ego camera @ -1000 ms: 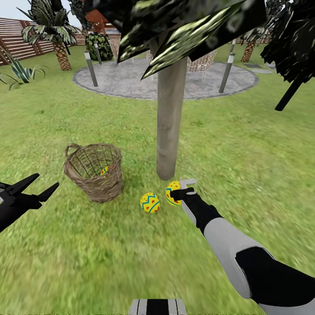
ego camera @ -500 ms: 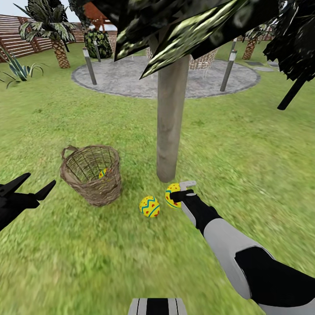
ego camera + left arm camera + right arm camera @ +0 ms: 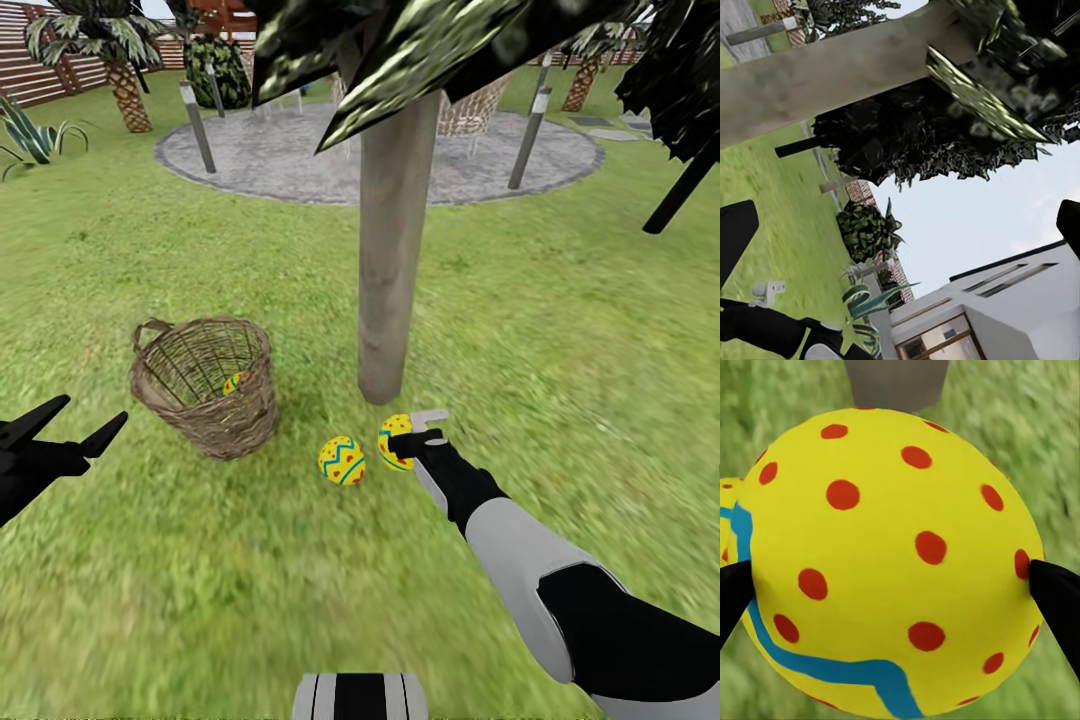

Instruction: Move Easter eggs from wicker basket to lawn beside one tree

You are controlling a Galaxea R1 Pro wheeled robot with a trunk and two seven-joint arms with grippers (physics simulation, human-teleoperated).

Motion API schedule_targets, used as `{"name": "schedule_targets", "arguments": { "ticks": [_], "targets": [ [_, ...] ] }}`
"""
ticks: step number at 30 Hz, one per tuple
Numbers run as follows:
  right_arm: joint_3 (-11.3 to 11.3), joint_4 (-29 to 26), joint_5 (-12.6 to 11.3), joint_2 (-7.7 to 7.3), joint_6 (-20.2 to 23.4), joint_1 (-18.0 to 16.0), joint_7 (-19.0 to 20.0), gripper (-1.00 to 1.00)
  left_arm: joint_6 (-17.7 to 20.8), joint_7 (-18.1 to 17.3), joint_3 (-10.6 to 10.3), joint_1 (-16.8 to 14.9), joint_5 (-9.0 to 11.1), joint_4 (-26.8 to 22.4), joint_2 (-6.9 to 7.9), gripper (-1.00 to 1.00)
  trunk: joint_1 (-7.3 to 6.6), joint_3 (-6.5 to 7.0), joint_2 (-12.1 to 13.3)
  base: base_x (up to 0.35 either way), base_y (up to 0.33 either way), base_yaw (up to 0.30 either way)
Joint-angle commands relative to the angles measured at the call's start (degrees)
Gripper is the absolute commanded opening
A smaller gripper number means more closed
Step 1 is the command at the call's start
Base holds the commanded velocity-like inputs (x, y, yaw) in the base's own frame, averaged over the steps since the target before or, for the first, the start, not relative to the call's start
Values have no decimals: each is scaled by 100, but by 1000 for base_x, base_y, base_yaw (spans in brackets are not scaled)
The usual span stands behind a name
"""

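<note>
Right gripper (image 3: 408,440) clamps a dotted egg (image 3: 395,441) low beside the tree trunk (image 3: 392,250), another egg (image 3: 342,460) lies nearby, a third egg (image 3: 233,383) sits in the basket (image 3: 205,385), left gripper (image 3: 75,425) spread apart

The egg (image 3: 889,562) between the black fingertips (image 3: 1057,604) is bright yellow with red dots and a blue zigzag band low down. A second egg (image 3: 342,461) on the green grass (image 3: 200,600) wears the same yellow, with blue zigzags and red marks. The basket (image 3: 205,385) is brown woven twig (a yellow egg (image 3: 232,383) shows through the weave). The tree trunk (image 3: 393,250) is pale grey-beige, its leaves dark with pale spots.
</note>
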Motion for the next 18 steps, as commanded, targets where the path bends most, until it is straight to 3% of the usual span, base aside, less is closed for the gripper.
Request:
{"name": "schedule_targets", "arguments": {
  "ticks": [1,18],
  "targets": [
    [46,-11,-21,-3,38,-2,-39,-100,21,-19,2,-3,-4,2,0,100,1,-27,-3,0,0,0],
    [50,-13,-21,2,39,-2,-39,-100,21,-19,3,-3,-4,2,1,100,45,-403,-26,0,0,0]
  ]
}}
